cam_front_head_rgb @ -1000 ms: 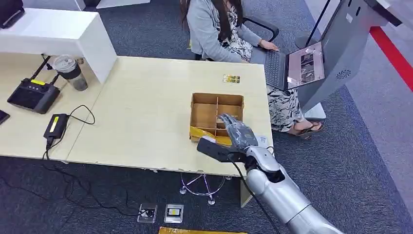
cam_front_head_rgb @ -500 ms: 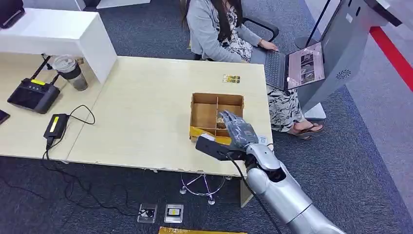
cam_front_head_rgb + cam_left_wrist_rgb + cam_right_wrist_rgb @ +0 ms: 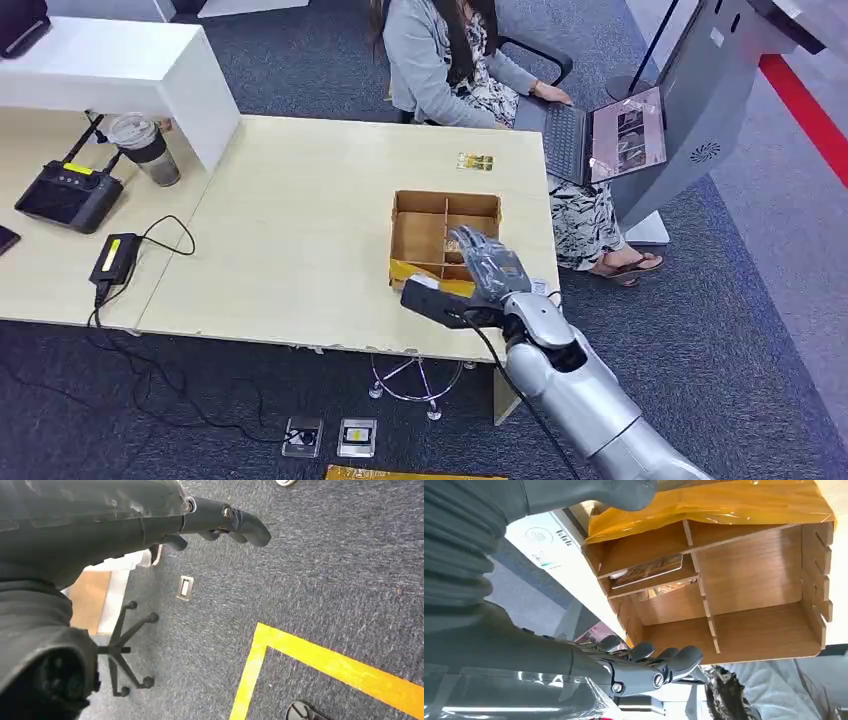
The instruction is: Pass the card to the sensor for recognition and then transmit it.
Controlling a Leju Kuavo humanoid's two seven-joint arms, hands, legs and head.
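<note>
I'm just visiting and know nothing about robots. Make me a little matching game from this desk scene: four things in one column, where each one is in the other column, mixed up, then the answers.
Things
1. right hand
2. cup
3. laptop
4. wooden box

Places
A. on the seated person's lap
B. near the desk's front right corner
C. over the wooden box
D. far left of the desk, beside the white block

Pairs: 1-C, 2-D, 3-A, 4-B
</note>
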